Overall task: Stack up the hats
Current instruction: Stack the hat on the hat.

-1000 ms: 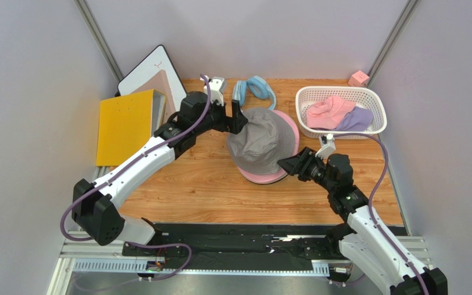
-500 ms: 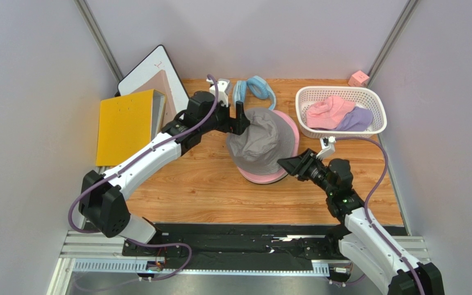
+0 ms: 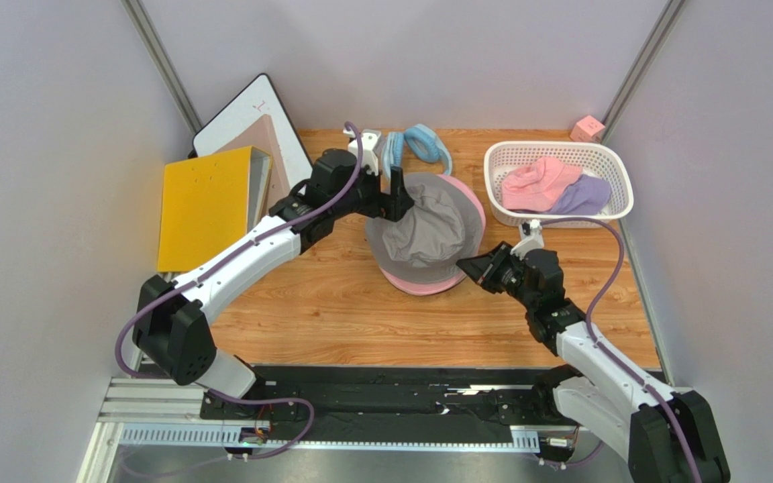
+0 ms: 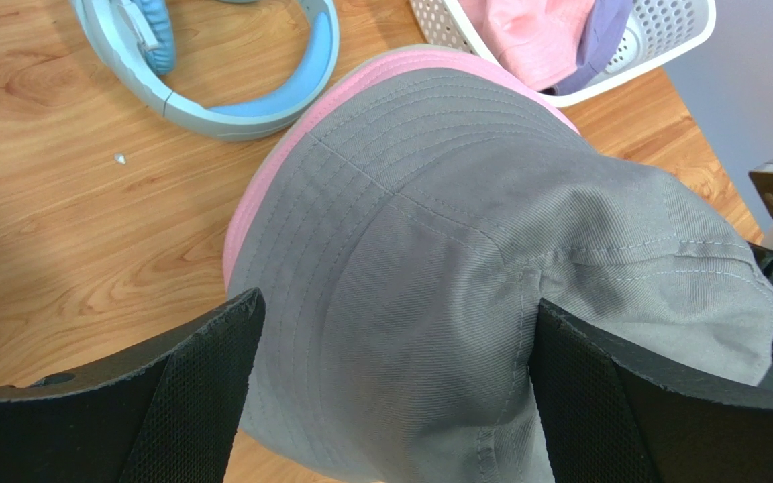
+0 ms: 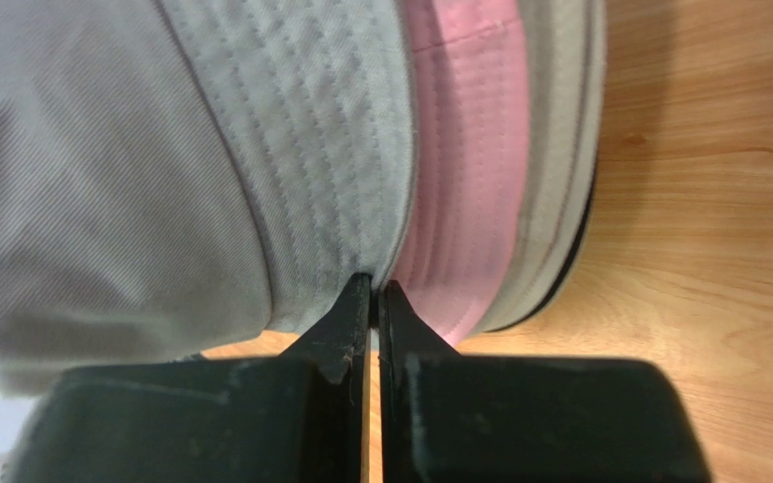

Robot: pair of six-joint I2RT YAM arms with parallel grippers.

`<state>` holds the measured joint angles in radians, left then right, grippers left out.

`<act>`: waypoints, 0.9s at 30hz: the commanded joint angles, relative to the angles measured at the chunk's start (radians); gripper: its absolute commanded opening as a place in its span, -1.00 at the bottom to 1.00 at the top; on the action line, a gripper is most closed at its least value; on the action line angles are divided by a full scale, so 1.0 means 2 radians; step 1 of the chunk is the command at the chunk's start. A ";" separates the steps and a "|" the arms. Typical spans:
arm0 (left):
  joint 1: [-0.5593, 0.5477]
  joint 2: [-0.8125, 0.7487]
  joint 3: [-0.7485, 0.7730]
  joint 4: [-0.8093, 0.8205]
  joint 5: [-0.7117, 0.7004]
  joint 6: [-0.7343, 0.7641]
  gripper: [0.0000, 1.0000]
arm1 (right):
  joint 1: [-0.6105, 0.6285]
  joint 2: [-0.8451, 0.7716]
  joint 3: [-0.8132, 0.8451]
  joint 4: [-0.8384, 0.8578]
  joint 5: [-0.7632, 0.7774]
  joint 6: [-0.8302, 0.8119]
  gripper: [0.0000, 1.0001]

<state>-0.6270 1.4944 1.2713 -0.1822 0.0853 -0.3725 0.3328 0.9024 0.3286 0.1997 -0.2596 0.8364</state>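
Note:
A grey hat [image 3: 426, 231] lies crown-up on a pink hat [image 3: 431, 285] in the middle of the table. The right wrist view shows the grey brim [image 5: 300, 151], the pink brim [image 5: 461, 151], then a beige brim [image 5: 562, 151] over a thin black edge. My left gripper [image 3: 398, 191] is open, its fingers [image 4: 199, 403] on either side of the grey crown [image 4: 461, 252]. My right gripper [image 3: 473, 270] is shut, its tips [image 5: 372, 292] pressed to the seam between the grey and pink brims. The edge of the grey brim is pinched between them. Another pink hat [image 3: 537, 183] and a lavender hat [image 3: 584, 193] lie in the basket.
The white basket [image 3: 562, 148] stands at the back right, with a pink cube [image 3: 587, 128] behind it. Light blue headphones [image 3: 416, 146] lie just behind the stack. A yellow folder [image 3: 204, 206] and a white board [image 3: 249, 116] lean at the back left.
My right gripper has closed from about half open and edged in to the stack's brim. The left gripper slid slightly right over the grey crown, which now sits flatter.

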 commanded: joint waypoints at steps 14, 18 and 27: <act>0.046 -0.057 -0.059 0.124 0.084 -0.004 0.99 | -0.002 0.037 0.017 -0.084 0.078 -0.040 -1.00; 0.091 -0.094 -0.106 0.178 0.198 -0.041 0.99 | -0.002 0.030 0.027 -0.093 0.074 -0.042 -1.00; 0.096 -0.162 -0.146 0.119 0.139 -0.030 0.99 | -0.002 -0.006 0.076 -0.153 0.036 -0.070 -0.09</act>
<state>-0.4313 1.2366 0.9737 0.0818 0.3904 -0.4244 0.3344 0.9386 0.4133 0.0185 -0.1684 0.7555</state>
